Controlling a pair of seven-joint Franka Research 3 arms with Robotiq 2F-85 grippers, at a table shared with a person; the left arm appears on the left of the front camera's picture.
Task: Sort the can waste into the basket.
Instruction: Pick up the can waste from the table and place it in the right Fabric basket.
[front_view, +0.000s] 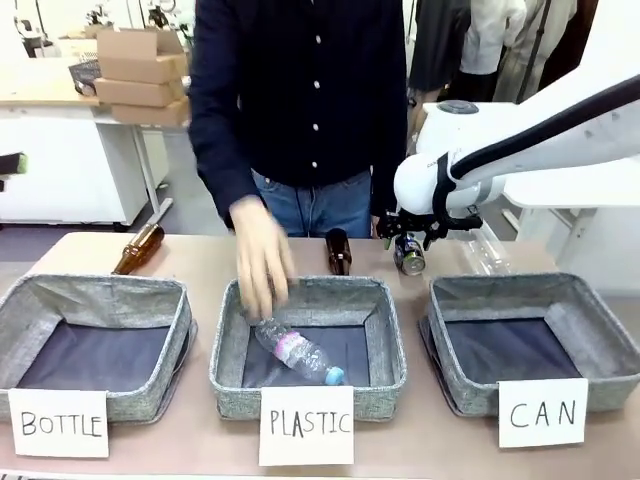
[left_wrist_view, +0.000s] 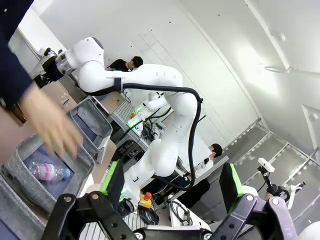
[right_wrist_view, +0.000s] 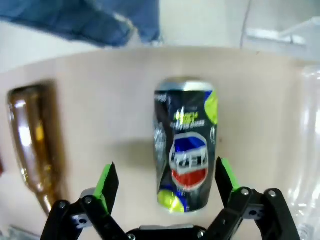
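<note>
A dark can (right_wrist_view: 186, 145) with blue, red and yellow-green print lies on the tan table, straight ahead between the fingers of my right gripper (right_wrist_view: 166, 185), which is open. From the front, the right gripper (front_view: 408, 243) hovers just over this can (front_view: 409, 260) at the back of the table, behind the gap between the middle and right baskets. The grey basket (front_view: 530, 285) labelled CAN sits at the front right with nothing in it. My left gripper (left_wrist_view: 172, 185) is open and holds nothing, up in the air away from the table.
A person's hand (front_view: 262, 262) reaches into the middle PLASTIC basket (front_view: 300, 400), where a clear plastic bottle (front_view: 298, 352) lies. The BOTTLE basket (front_view: 95, 290) is on the left. Brown bottles (front_view: 138, 248) (front_view: 338, 250) and a clear bottle (front_view: 485, 250) lie along the back.
</note>
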